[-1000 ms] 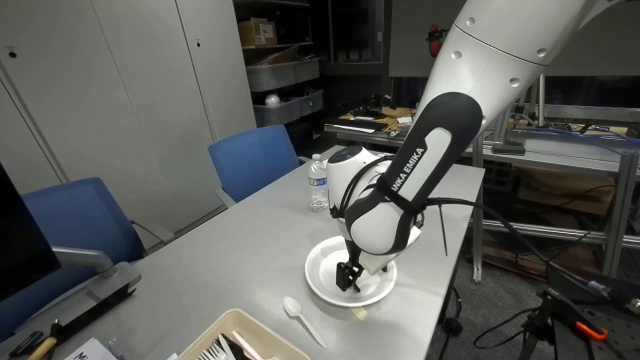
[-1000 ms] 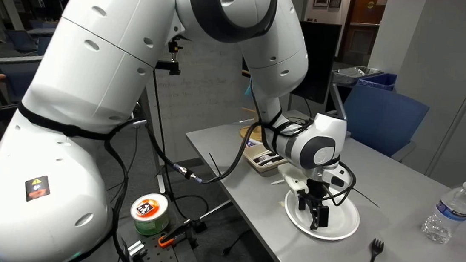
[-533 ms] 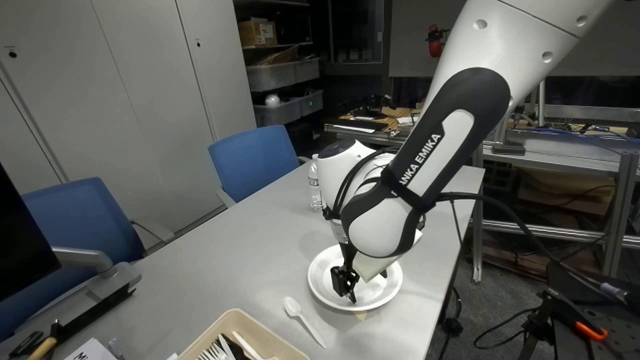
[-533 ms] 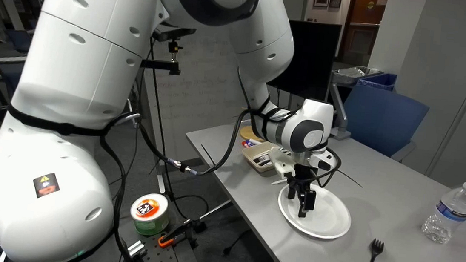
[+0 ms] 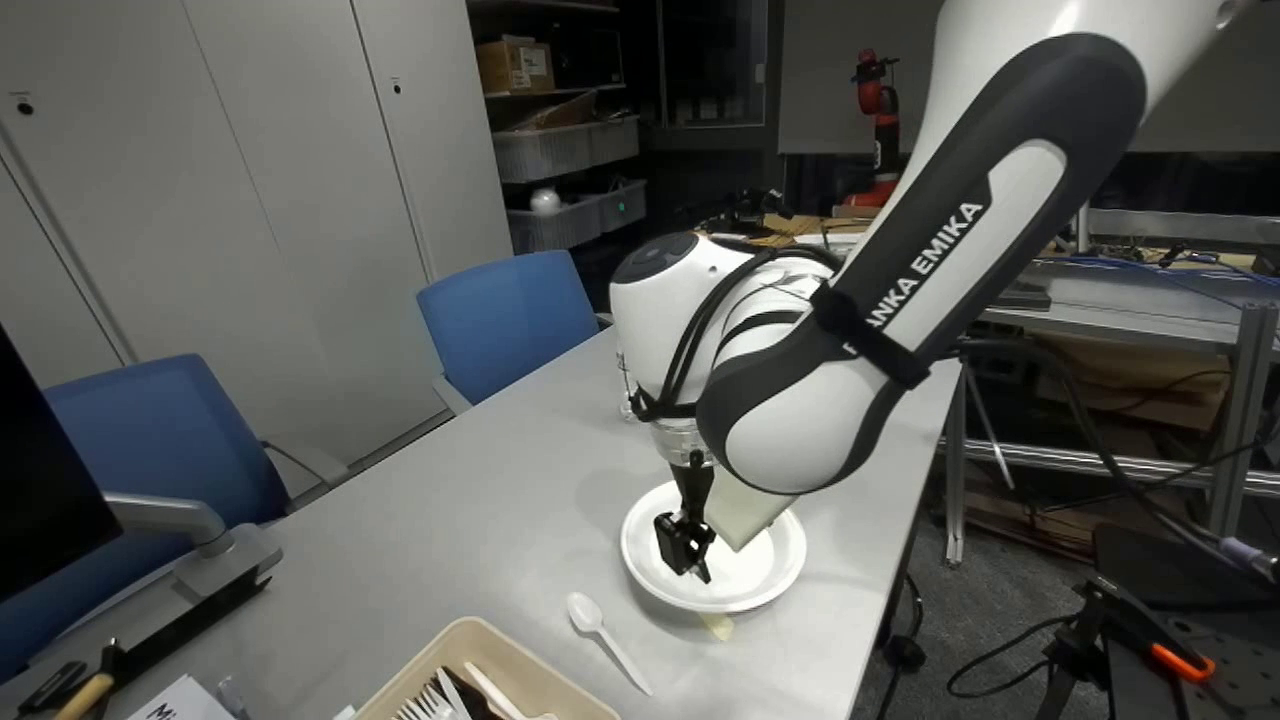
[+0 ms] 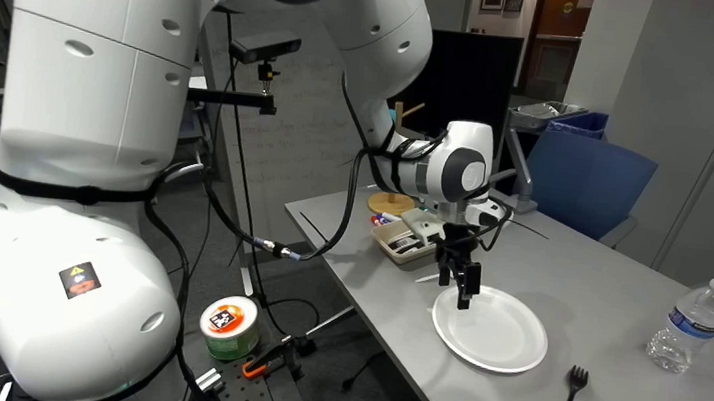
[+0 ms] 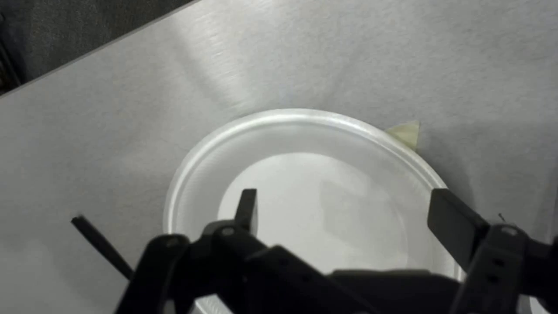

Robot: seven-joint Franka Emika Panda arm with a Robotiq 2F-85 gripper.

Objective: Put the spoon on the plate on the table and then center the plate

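Note:
The white plate (image 5: 770, 570) lies on the light grey table (image 5: 460, 530); its inside is bare in both exterior views and the wrist view (image 7: 301, 117). A white plastic spoon (image 5: 607, 640) lies on the table beside the plate, apart from it. In an exterior view only part of the spoon (image 6: 427, 278) shows past the gripper. My gripper (image 6: 455, 285) is open and empty, pointing down above the plate's spoon-side part. In the wrist view my gripper (image 7: 344, 205) has one finger over the plate's inside and the other over its rim.
A beige tray (image 5: 545, 668) with cutlery stands near the spoon. A black fork (image 6: 572, 391) and a water bottle (image 6: 688, 327) stand beyond the plate. Yellow tape (image 7: 405, 133) sticks out by the plate's rim. The table's edge (image 7: 104, 46) runs close by the plate.
My gripper has risen from inside the plate and moved toward the spoon side. The plate has shifted slightly. The spoon has not moved.

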